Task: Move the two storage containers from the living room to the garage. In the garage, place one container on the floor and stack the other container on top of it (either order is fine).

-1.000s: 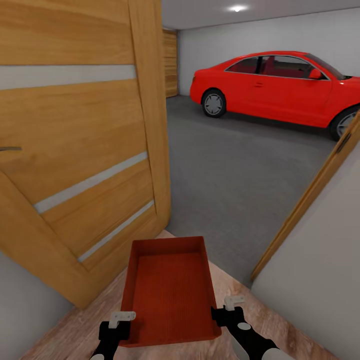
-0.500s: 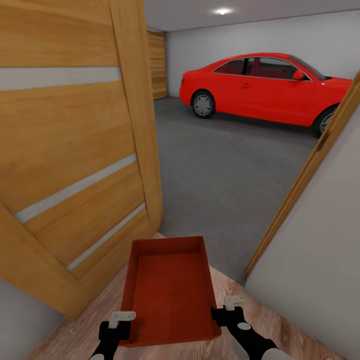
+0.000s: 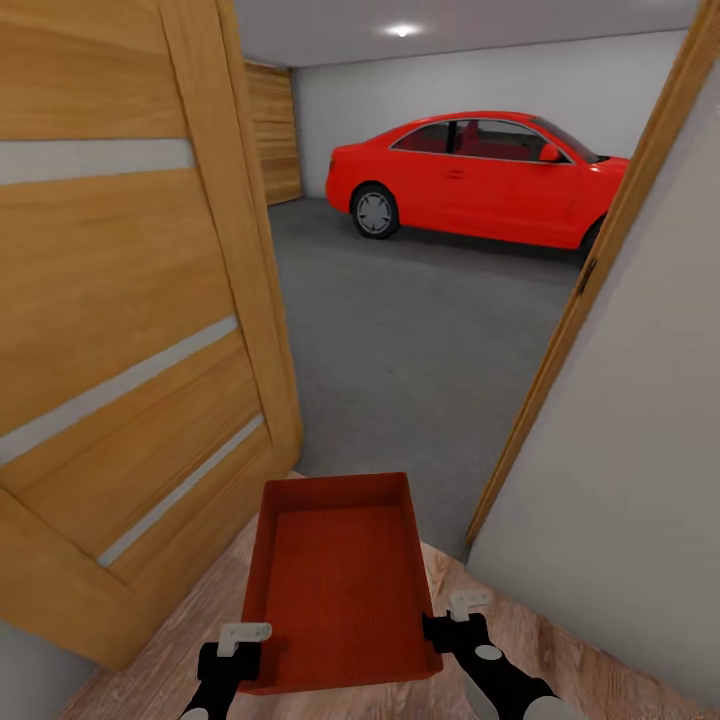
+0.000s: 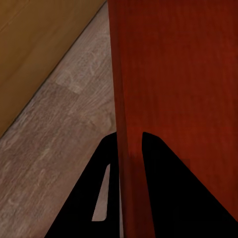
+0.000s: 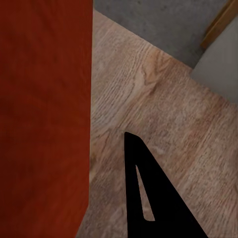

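Observation:
One orange-red storage container (image 3: 340,585) hangs level in front of me above the wood-plank floor, at the doorway to the garage. My left gripper (image 3: 240,650) is shut on the near left part of its rim. In the left wrist view the black fingers (image 4: 163,188) sit on either side of the container's wall (image 4: 173,74). My right gripper (image 3: 445,625) holds the near right rim. The right wrist view has one finger (image 5: 148,188) outside the container (image 5: 44,99), the other hidden behind the wall. The garage's dark-grey concrete floor (image 3: 420,330) begins just beyond the container.
An open wooden door (image 3: 120,300) stands close on the left. A wooden door frame (image 3: 590,280) and a pale wall (image 3: 640,450) stand close on the right. A red car (image 3: 470,175) is parked at the back of the garage, with open concrete before it.
The whole picture has shifted left, so the camera has moved; door and car sit further left and the right wall looms larger. The container and both grippers stay where they were in the view.

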Available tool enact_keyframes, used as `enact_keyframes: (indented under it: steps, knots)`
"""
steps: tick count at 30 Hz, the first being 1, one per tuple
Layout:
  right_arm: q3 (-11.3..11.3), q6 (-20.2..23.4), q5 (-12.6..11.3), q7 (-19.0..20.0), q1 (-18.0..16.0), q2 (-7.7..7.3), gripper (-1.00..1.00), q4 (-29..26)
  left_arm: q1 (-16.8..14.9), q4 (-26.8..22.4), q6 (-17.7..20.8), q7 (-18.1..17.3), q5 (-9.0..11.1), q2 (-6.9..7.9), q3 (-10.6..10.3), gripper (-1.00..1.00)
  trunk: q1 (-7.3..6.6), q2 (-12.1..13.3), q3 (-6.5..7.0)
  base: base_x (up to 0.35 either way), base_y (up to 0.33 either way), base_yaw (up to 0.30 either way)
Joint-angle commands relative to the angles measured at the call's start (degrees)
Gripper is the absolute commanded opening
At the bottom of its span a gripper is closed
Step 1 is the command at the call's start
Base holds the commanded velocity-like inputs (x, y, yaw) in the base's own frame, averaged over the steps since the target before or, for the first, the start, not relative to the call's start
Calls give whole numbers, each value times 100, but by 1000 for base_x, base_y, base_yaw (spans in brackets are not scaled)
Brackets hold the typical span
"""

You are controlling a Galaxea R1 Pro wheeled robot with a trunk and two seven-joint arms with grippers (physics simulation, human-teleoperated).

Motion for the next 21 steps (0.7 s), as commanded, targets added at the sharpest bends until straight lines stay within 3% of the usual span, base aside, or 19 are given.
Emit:
enact_keyframes:
  steps: [1,11,21]
  knots:
    - [-26,-17,6,-72,-4,-27,-100,11,-5,-11,-14,64,-114,-1,68,-100,-1,-2,-3,0,132,-56]
    - [-26,-17,6,-72,-4,-27,-100,11,-5,-10,-14,64,-114,-1,68,-100,-1,-2,-1,15,251,-13]
    - [-26,-17,7,-72,-4,-27,-100,11,-5,-10,-14,64,-114,-1,68,-100,-1,-2,-1,5,41,-72]
